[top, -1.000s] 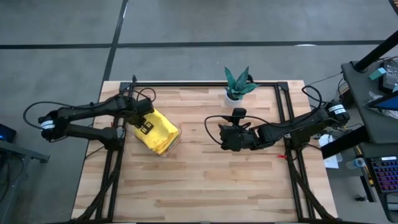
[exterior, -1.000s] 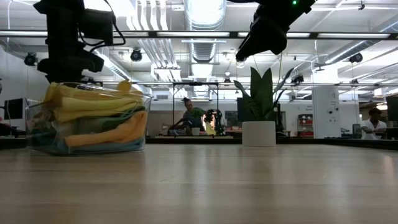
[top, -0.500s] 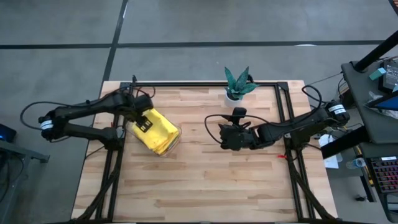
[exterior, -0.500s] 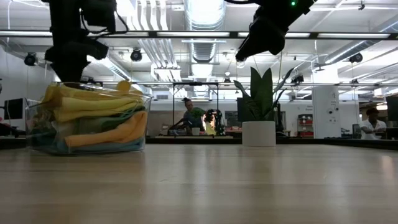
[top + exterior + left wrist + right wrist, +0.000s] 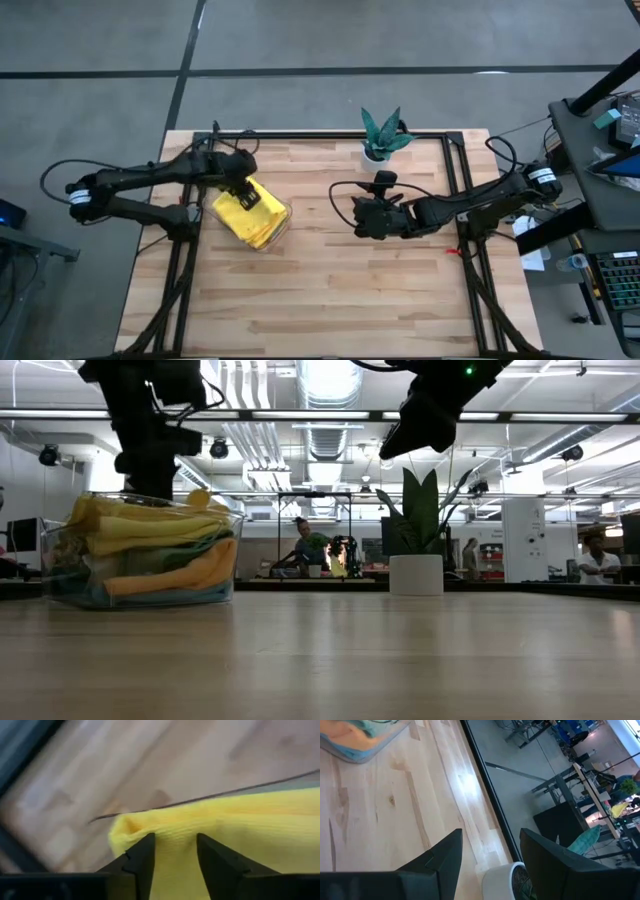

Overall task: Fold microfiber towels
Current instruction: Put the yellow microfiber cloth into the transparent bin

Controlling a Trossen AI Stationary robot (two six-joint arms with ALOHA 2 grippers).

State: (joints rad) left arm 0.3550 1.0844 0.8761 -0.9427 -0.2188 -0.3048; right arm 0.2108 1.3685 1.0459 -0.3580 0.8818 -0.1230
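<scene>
A clear plastic tray (image 5: 286, 215) at the table's left holds a pile of microfiber towels: yellow (image 5: 150, 525) on top, with pale green, orange (image 5: 175, 578) and blue below. My left gripper (image 5: 247, 197) points steeply down over the pile's far part. Its fingers stand apart, and the top yellow towel (image 5: 240, 835) shows between and beyond them, next to a folded corner (image 5: 124, 827). My right gripper (image 5: 357, 220) hangs open and empty above the middle of the table, right of the tray. My left gripper comes at the top yellow towel from above with its fingers (image 5: 142, 855) apart. The towel lies on the pile in the tray. I cannot tell whether the fingertips touch the cloth.
A small teal-leaved plant in a white pot (image 5: 381, 135) stands at the far edge, just beyond my right gripper. A black frame rail (image 5: 330, 132) runs along the table's far edge. Bare wood fills the near half of the table (image 5: 330, 300).
My left gripper has moved a little toward the table's right edge over the towel pile and has risen slightly, tipping as it went. The towels and the tray have stayed in place.
</scene>
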